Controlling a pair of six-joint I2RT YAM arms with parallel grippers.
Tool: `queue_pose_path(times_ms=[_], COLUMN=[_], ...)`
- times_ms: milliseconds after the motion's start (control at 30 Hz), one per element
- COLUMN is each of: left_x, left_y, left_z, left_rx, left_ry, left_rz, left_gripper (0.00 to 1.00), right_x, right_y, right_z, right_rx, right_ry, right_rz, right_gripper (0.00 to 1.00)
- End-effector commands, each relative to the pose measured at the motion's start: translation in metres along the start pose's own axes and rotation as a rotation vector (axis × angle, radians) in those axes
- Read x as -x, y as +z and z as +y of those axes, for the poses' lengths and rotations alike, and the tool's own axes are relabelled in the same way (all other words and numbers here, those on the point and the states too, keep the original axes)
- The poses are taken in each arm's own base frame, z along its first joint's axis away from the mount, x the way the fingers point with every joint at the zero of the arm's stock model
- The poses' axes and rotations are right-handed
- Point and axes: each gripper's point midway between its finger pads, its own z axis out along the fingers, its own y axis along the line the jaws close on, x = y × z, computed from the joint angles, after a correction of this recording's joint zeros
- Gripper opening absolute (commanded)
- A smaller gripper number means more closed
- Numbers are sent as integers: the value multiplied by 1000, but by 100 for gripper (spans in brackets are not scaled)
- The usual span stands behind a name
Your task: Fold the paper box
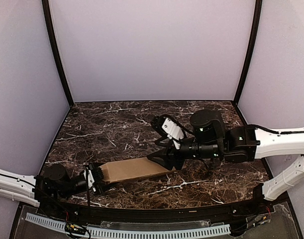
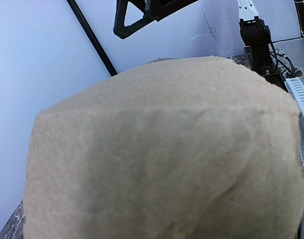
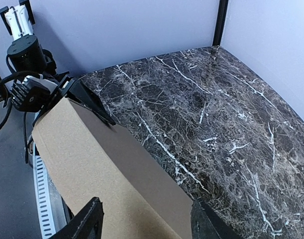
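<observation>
The paper box (image 1: 134, 170), a long flat slab of plain matte brown cardboard, is held up above the dark, white-veined marble table (image 1: 117, 124), with one end between each pair of jaws. We see the right gripper (image 1: 164, 160) released, its black fingers (image 3: 87, 221) spread either side of the box. The left gripper (image 1: 96, 179) straddles the other end and clamps the box.

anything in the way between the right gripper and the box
Nothing visible does. The right gripper has its fingers open on either side of one end of the paper box, which is held above the marble table. The left gripper is at the other end.
</observation>
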Motion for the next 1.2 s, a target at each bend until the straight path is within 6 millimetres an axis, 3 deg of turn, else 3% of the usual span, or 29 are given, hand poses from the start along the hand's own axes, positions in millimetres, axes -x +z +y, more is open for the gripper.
queue_pose_path(times_ms=[0,200,333,533,767,833,867,900,933,1167], left_x=[-6,-14,-17,-22,-35,-38,-40,-40,-41,-45], left_y=[6,20,32,44,43,41,38,38,35,21], left_z=[4,3,4,-6,-19,-22,-23,-23,-24,-33], left_rx=[37,33,25,-49,-99,-110,-117,-117,-122,-159], left_ry=[109,187,234,268,286,279,272,266,256,164], left_rz=[21,91,161,237,300,315,328,334,345,373], left_gripper=[9,12,23,30,47,56,88,93,97,99], right_x=[5,-11,-26,-55,-94,-102,-106,-109,-107,-124], right_y=[7,29,39,43,45,48,49,50,53,64], right_z=[10,17,18,16,17,18,19,20,21,19], right_rx=[41,56,53,30,25,27,29,30,32,16], right_ry=[0,29,53,78,106,110,112,110,111,106], right_rz=[-32,5,36,93,174,196,205,214,202,247], right_gripper=[61,68,69,69,69,69,69,69,69,68])
